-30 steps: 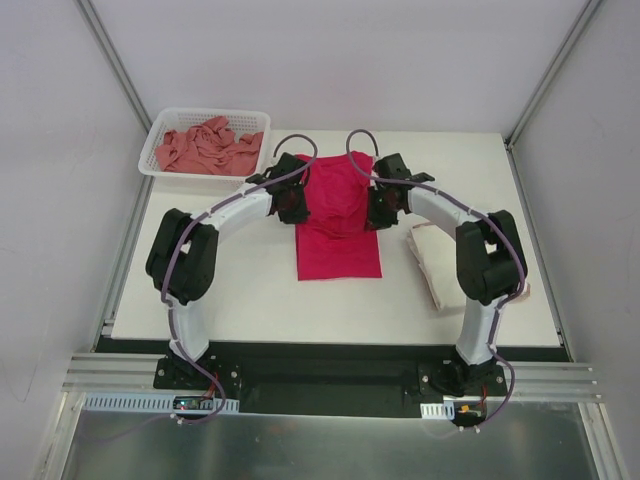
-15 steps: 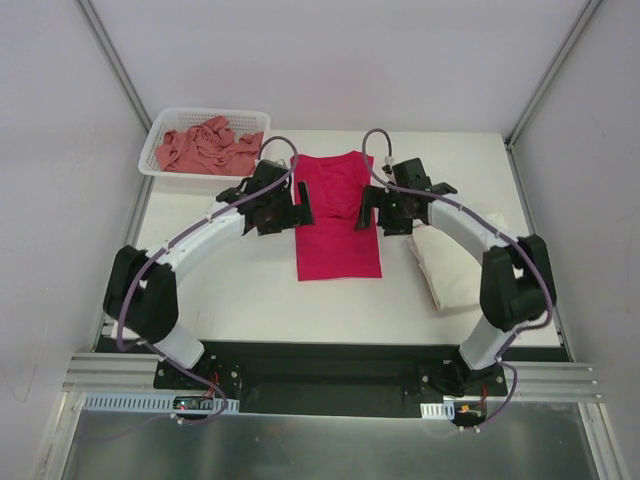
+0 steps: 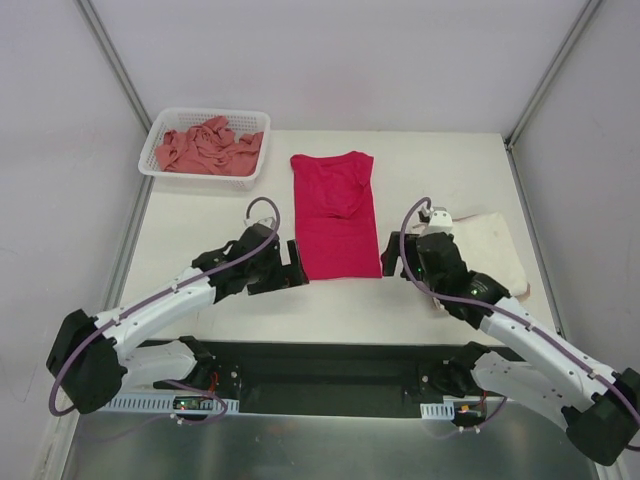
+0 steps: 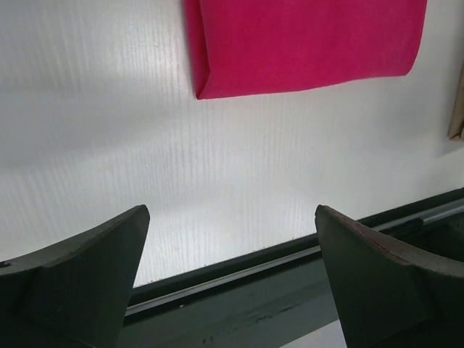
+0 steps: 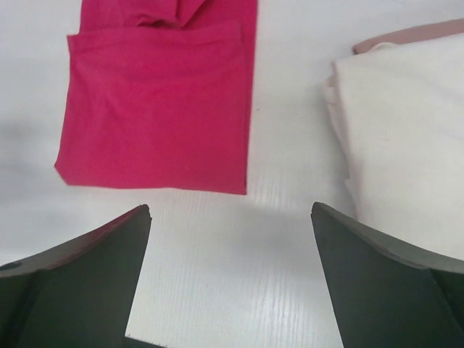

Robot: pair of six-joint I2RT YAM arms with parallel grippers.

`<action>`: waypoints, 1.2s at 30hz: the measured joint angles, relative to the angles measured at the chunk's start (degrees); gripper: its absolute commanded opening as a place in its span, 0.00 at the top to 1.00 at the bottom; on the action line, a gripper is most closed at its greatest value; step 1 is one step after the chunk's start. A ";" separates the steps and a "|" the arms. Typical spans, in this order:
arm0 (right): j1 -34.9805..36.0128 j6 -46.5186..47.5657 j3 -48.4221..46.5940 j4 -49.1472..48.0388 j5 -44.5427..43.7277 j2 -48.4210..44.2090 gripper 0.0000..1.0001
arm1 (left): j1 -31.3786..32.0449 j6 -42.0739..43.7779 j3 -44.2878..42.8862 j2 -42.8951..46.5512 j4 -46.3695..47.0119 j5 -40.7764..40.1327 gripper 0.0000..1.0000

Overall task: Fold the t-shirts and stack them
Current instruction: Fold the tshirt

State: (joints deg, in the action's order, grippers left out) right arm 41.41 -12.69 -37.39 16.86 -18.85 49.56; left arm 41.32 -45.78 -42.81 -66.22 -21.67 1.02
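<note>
Hovering low, left hand [image 4: 232, 212] and right hand [image 5: 230, 208] gape empty. Red shirt [image 3: 335, 215] lies part-folded on the bench [image 3: 215, 225]; cream shirt [image 3: 490, 240] is folded at right; salmon shirt [image 3: 210, 148] is heaped in the far basket [image 3: 205, 112]. Limp, light cloth: pinch at the hem corners.
</note>
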 measured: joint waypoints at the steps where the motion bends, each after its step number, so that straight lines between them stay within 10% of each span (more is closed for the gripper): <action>1: -0.26 -0.26 -0.20 -0.04 -1.05 -0.28 0.03 | -0.04 -0.72 0.72 1.62 -0.02 -0.26 0.01; 7: -0.33 -1.92 0.04 0.46 -1.44 5.68 0.03 | -0.11 -4.37 2.84 1.16 1.18 -3.98 0.03; 19: -0.33 -2.29 -0.15 0.70 -0.79 13.66 0.03 | -5.05 -4.81 -1.66 -19.52 8.39 -5.53 0.56; 31: -0.33 -3.23 -0.98 2.25 -2.73 17.03 0.03 | -5.25 -5.29 -4.26 -25.59 15.08 1.05 0.68; 36: -0.33 -3.67 -2.03 2.40 -2.64 18.60 0.03 | -5.27 -6.36 -2.62 -25.11 16.59 2.19 0.94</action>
State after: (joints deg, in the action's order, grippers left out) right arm 41.08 -16.36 -39.42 19.27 -21.50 68.16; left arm 36.05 -52.14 -45.43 -91.33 -5.08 3.20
